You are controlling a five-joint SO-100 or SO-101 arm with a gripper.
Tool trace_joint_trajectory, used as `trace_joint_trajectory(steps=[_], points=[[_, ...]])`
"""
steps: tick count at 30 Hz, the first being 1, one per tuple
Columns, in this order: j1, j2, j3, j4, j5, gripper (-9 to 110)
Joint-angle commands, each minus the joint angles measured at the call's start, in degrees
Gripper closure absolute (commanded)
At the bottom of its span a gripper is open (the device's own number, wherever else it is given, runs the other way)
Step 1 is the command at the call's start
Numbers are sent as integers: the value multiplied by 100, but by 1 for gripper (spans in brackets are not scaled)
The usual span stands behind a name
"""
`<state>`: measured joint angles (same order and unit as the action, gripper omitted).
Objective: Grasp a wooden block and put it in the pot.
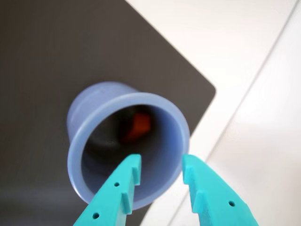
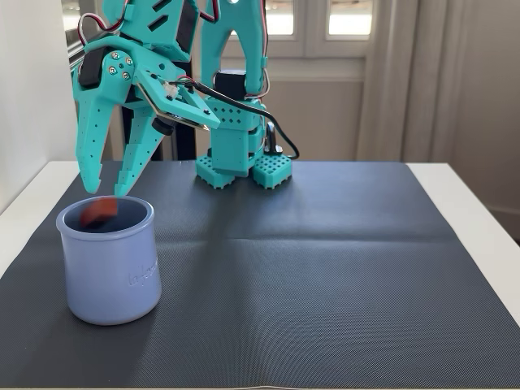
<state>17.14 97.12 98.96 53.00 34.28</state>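
Turquoise plastic forms the gripper (image 2: 104, 192), which hangs tip-down directly over the mouth of the pot (image 2: 111, 280), its two fingers spread apart with nothing between them. In the wrist view the same gripper (image 1: 161, 162) frames the near rim of the pot (image 1: 94, 101), the left finger overlapping the opening and the right one at its right rim. The wooden block (image 2: 99, 211) shows in the fixed view as a blurred red-brown shape just inside the pot's rim, below the fingertips and clear of them; in the wrist view the wooden block (image 1: 139, 126) appears within the pot's dark interior. The arm (image 2: 154, 49) bends forward and downward from its base (image 2: 244, 158), which stands at the far edge of the dark ribbed mat (image 2: 325, 268), so the wrist tilts steeply toward the left side of the fixed view. The pot stands upright on the mat near its front left corner. The mat lies on a white table (image 2: 479, 219).
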Motion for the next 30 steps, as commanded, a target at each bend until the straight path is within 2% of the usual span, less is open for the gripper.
trace_joint_trajectory(steps=[1,4,9,13,22,30], points=[[26,35,-325,-26,-35,91],[18,35,-316,-26,26,102],[-123,290,-246,44,-431,102],[-211,1415,211,413,-1055,102],[-1020,4641,2804,439,-3322,102],[-1529,7040,5212,439,-3533,102]])
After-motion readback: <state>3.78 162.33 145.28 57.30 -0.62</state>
